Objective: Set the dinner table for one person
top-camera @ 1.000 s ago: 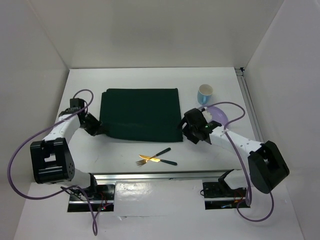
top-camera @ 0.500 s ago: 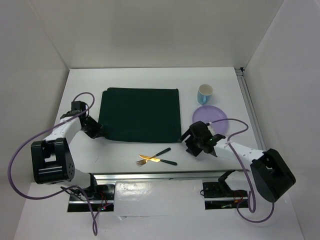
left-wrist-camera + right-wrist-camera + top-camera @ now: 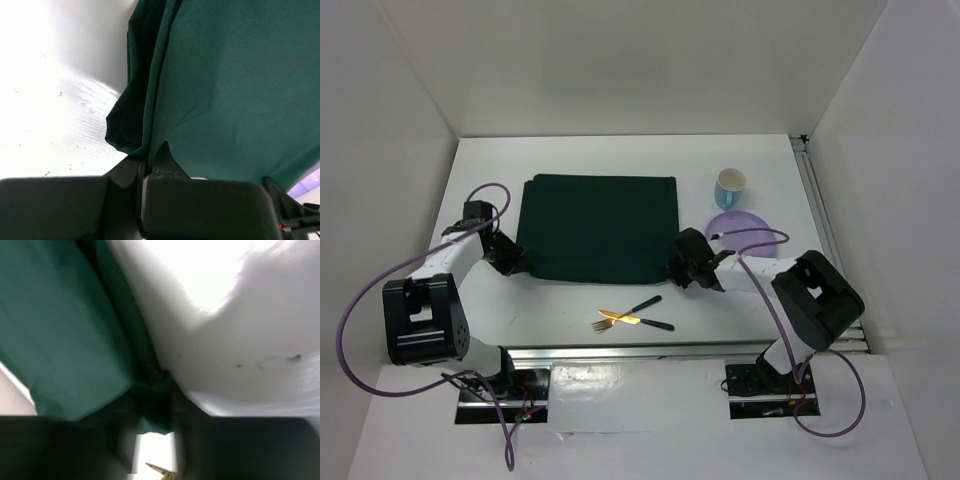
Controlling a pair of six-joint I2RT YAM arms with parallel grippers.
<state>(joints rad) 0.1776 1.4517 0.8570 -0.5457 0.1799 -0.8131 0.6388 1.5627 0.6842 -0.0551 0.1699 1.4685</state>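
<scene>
Table (image 3: 570, 300) is the big white top under everything, with a metal rail along its right edge. The dark green mat (image 3: 600, 228) lies on its middle.

Left gripper (image 3: 515, 262) is at the mat's near left corner. In the left wrist view the jaws (image 3: 150, 162) are closed tight with a fold of green cloth pinched between them.

Right gripper (image 3: 682, 265) is at the mat's near right corner. The right wrist view is blurred, but the jaws (image 3: 152, 395) stand narrow with the corner of the cloth bunched between them, so it holds the mat.

Far right: a light blue cup (image 3: 730, 187), upright. Just nearer is a purple plate (image 3: 745, 225), partly behind the right arm. Near the front edge a fork (image 3: 645, 303) and a knife (image 3: 655, 323) lie crossed, gold ends to the left, dark handles to the right.

Change from the earlier frames: half a second ago the right gripper hung off to the right, clear of the mat, jaws wider. It has since swung left onto the corner, the arm folded in. Left gripper unchanged; mat, cup and cutlery have not shifted.
</scene>
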